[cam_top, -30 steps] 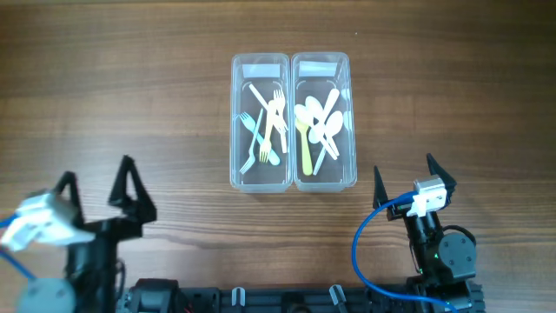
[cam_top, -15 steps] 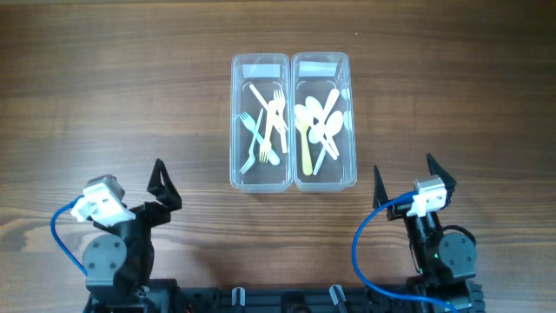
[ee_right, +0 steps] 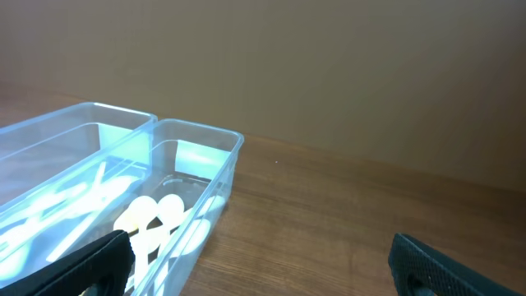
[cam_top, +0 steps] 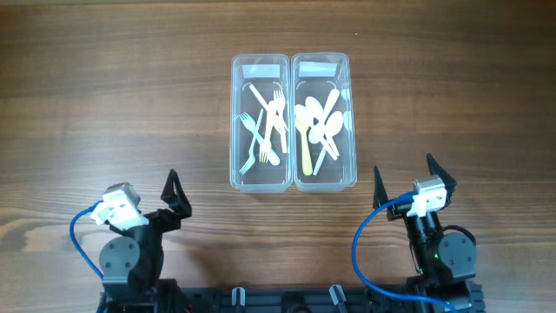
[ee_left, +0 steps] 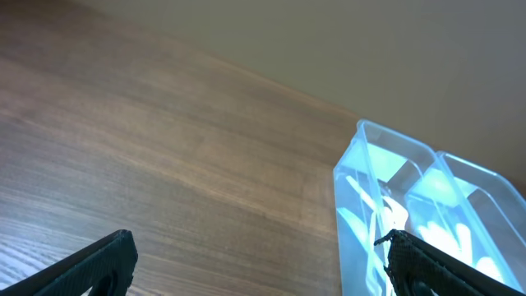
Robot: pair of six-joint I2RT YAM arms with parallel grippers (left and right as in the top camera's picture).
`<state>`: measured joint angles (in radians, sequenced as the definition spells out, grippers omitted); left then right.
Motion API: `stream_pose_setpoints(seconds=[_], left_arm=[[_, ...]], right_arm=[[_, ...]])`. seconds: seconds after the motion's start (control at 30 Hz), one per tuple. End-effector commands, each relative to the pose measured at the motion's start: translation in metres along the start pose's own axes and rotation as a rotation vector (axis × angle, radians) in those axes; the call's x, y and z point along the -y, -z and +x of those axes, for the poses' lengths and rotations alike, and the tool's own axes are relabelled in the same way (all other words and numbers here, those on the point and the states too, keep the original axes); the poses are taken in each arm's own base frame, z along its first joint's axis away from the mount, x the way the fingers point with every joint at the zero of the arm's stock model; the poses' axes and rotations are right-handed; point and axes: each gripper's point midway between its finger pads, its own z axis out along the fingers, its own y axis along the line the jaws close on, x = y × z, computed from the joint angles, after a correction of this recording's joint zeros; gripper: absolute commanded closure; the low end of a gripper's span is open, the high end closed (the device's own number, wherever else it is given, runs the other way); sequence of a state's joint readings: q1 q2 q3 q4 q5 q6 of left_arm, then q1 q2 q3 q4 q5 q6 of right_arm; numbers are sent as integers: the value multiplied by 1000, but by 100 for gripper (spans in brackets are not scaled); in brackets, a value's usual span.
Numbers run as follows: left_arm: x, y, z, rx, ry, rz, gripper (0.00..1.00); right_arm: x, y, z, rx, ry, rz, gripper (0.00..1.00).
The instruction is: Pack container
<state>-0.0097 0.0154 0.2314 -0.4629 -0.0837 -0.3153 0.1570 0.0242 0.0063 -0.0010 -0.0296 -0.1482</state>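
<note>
Overhead: fixed, looks straight down on table (cam_top: 104, 87). Fork bin (cam_top: 260, 122) and spoon bin (cam_top: 324, 122) sit upper centre, arms along bottom edge.
Left wrist: low, close to tabletop, faces far wall. Left gripper (ee_left: 259, 255) tips in lower corners, bins lower right.
Right wrist: equally low, right gripper (ee_right: 263, 251) tips likewise, bins lower left.
All three views share both bins.

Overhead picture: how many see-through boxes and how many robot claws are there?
Clear boxes: 2 (left box, right box)
Grippers: 2 (left gripper, right gripper), both open
Total: 4
The forks and spoons inside overlap too much to count.
</note>
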Motion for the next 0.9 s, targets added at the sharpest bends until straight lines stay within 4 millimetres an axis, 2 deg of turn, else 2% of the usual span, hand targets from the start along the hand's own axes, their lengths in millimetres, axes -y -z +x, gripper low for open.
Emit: stream_pose_setpoints(seconds=[0.0,0.2,0.3,0.43,0.87], left_arm=[[-4,-6,10,-4,-15,-5,0],[-5,-20,14,61,-12,20,0],[-8,-20,9,83,-15,-1,0],[-22,-19,4,113,-11,-82,0],[-21,-20,6,106,-12,-75,0]], right_arm=[[-2,0,-1,5,9,-11,0],[-2,0,-1,5,9,-11,0],[-2,0,-1,5,9,-11,0],[-2,0,-1,5,9,-11,0],[-1,0,-1,5,9,-10,0]])
